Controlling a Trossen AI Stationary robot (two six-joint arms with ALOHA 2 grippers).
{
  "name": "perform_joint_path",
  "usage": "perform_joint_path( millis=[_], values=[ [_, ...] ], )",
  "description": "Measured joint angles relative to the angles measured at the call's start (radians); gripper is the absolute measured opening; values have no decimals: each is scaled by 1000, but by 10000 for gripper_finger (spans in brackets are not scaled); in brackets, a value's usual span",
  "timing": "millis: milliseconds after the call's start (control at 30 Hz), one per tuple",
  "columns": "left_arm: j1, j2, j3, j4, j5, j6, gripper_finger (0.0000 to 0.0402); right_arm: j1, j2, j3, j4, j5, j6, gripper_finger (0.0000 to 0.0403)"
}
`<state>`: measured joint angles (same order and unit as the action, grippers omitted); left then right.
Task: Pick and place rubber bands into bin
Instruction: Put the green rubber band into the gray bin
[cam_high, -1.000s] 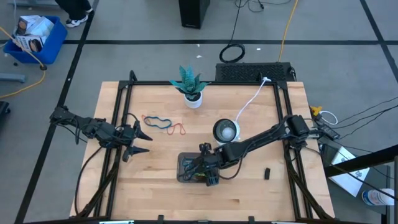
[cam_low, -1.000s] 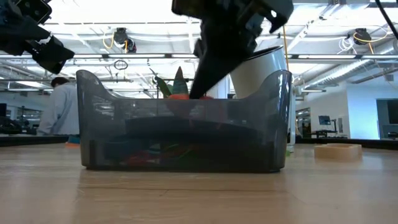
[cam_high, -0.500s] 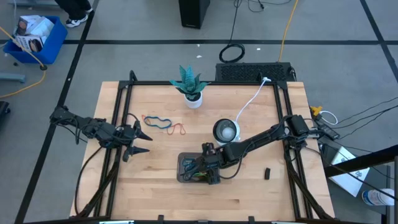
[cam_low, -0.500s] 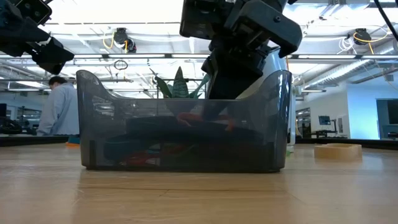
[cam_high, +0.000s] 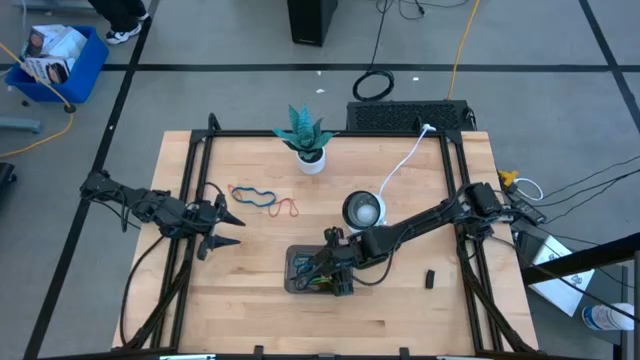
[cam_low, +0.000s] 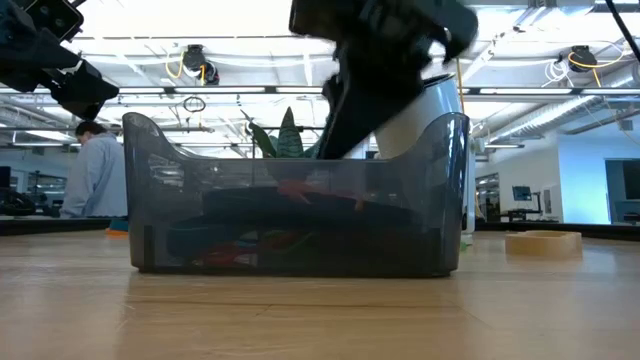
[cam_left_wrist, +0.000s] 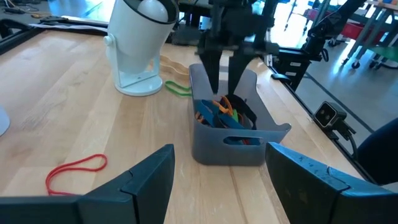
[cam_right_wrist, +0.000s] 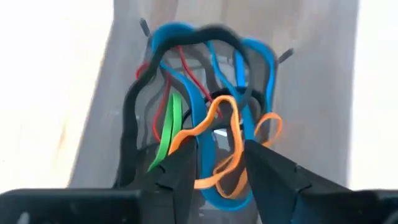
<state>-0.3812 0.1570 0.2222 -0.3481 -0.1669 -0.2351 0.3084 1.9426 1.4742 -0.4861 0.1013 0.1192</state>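
Observation:
The bin (cam_high: 293, 272) stands near the table's middle front, with several rubber bands piled inside (cam_right_wrist: 186, 93). My right gripper (cam_high: 325, 272) reaches down into it, open, fingers either side of an orange band (cam_right_wrist: 227, 134) that lies on top of the pile. The left wrist view shows those fingers (cam_left_wrist: 211, 74) apart above the bin (cam_left_wrist: 230, 152). A blue band (cam_high: 255, 195) and a red band (cam_high: 288, 208) lie flat on the table at the left middle. My left gripper (cam_high: 237, 228) waits open near them, over the table's left side. My right gripper's open fingers (cam_right_wrist: 183, 171) point down into the bin on both sides of the orange band's loop (cam_right_wrist: 217, 115), which lies on the other bands. Whether either finger touches it I cannot tell.
A round white-silver lamp (cam_high: 363, 211) stands just behind the bin, with a white cable (cam_high: 400, 165) running to the far edge. A potted plant (cam_high: 305, 135) is at the far middle. A small black piece (cam_high: 428, 279) lies at the right front. Green and tan bands (cam_left_wrist: 176, 87) lie beside the lamp.
My right gripper has opened in the bin around the orange band, which dropped from rim height onto the pile. Its fingers, together on the band a second ago, now stand apart.

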Motion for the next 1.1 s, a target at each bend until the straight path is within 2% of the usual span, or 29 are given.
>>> perform_joint_path(
  millis=[167,333,567,800,867,967,1100],
  values=[
    [0,0,0,-2,0,-6,257,0,-85,0,4,0,0,151],
    [0,0,0,-2,0,-6,257,1,-198,0,-17,1,-7,150],
    [0,0,0,-1,0,-7,257,31,-368,0,-117,-1,-83,148],
    [0,0,0,-2,0,-6,257,84,-473,1,-192,6,-38,152],
    [0,0,0,-3,0,-6,258,108,-479,1,-249,47,-45,149],
    [0,0,0,-13,0,-7,257,150,-479,-15,-335,184,-52,142],
    [0,0,0,-19,0,-10,258,187,-478,-134,-310,306,-13,137]
  ],
)
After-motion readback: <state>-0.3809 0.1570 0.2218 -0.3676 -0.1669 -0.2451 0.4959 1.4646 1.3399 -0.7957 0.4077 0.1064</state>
